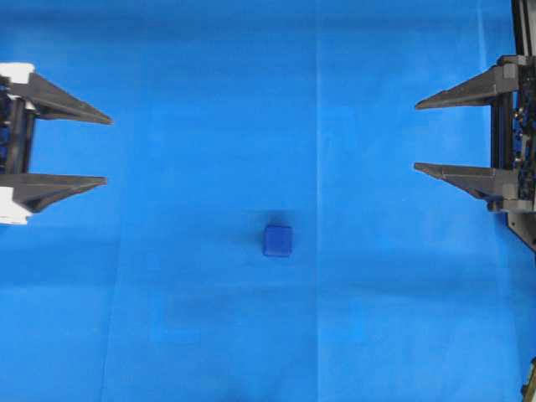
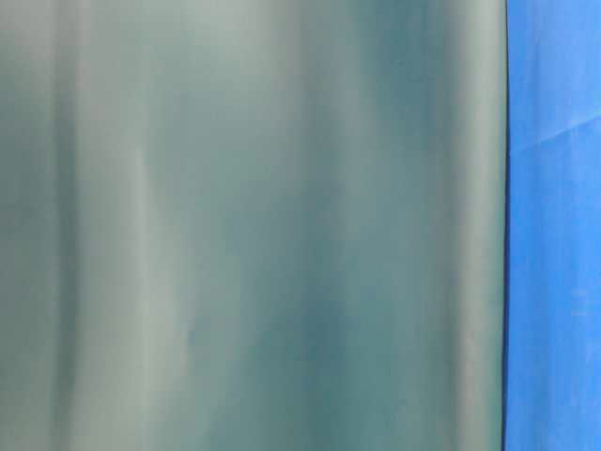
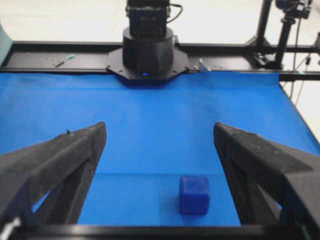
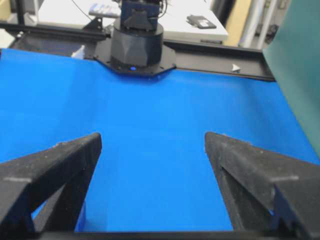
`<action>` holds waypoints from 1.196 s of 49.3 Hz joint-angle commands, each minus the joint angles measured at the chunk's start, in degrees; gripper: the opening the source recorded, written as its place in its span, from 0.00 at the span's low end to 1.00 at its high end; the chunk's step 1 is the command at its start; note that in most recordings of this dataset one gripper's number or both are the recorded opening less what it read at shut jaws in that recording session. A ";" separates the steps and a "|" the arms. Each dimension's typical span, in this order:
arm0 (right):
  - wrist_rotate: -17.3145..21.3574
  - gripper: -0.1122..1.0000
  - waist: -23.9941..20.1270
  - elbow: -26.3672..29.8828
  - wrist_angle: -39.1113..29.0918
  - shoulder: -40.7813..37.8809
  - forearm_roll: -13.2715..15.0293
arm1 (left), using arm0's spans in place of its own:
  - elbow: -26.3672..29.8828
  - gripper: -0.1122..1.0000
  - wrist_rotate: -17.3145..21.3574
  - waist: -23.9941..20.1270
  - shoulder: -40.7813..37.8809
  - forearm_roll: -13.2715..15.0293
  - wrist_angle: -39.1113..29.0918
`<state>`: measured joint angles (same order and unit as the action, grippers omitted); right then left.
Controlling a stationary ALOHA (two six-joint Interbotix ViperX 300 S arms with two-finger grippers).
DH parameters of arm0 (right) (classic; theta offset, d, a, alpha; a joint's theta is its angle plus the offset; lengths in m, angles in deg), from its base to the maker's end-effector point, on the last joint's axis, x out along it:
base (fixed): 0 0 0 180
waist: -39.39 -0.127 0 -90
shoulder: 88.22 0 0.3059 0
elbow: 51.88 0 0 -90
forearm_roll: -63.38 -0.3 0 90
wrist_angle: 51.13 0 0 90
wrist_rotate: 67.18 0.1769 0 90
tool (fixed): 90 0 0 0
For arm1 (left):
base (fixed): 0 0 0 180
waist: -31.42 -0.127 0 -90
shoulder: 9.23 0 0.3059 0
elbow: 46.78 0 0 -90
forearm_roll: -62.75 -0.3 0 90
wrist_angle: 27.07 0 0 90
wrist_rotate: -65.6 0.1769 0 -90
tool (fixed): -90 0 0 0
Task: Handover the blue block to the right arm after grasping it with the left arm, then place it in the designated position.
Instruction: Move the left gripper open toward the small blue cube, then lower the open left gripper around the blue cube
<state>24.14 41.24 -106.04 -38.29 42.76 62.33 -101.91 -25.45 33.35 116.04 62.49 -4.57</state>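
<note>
The blue block [image 1: 278,240] rests alone on the blue cloth, a little below the middle of the overhead view. My left gripper [image 1: 107,150] stands wide open at the left edge, well away from the block, with nothing between its fingers. In the left wrist view the blue block [image 3: 194,195] lies on the cloth ahead, nearer the right finger, between the spread jaws of the left gripper [image 3: 160,134]. My right gripper [image 1: 416,136] is open at the right edge, also far from the block. The right gripper [image 4: 153,138] shows mostly bare cloth between its fingers, and part of the blue block beside the left one, in its wrist view.
The blue cloth [image 1: 251,84] covers the whole table. Each wrist view shows the opposite arm's black base [image 3: 148,52] [image 4: 136,47] at the far table edge. A blurred teal-grey surface [image 2: 254,225] fills most of the table-level view.
</note>
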 commanded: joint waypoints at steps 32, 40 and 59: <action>0.53 0.98 0.18 1.93 0.70 -1.67 -0.18 | 22.68 0.93 -1.41 3.87 -31.73 -0.09 6.24; 0.53 0.98 0.18 1.85 0.97 -1.76 -0.18 | 29.36 0.93 -1.05 4.04 -37.79 -0.09 4.39; 0.53 0.98 0.18 1.85 1.23 -1.85 -0.18 | 39.99 0.93 0.35 4.04 -45.18 -0.44 -1.32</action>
<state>24.58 41.32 -105.86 -37.68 41.36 62.42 -64.12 -25.10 37.22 70.42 62.22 -5.27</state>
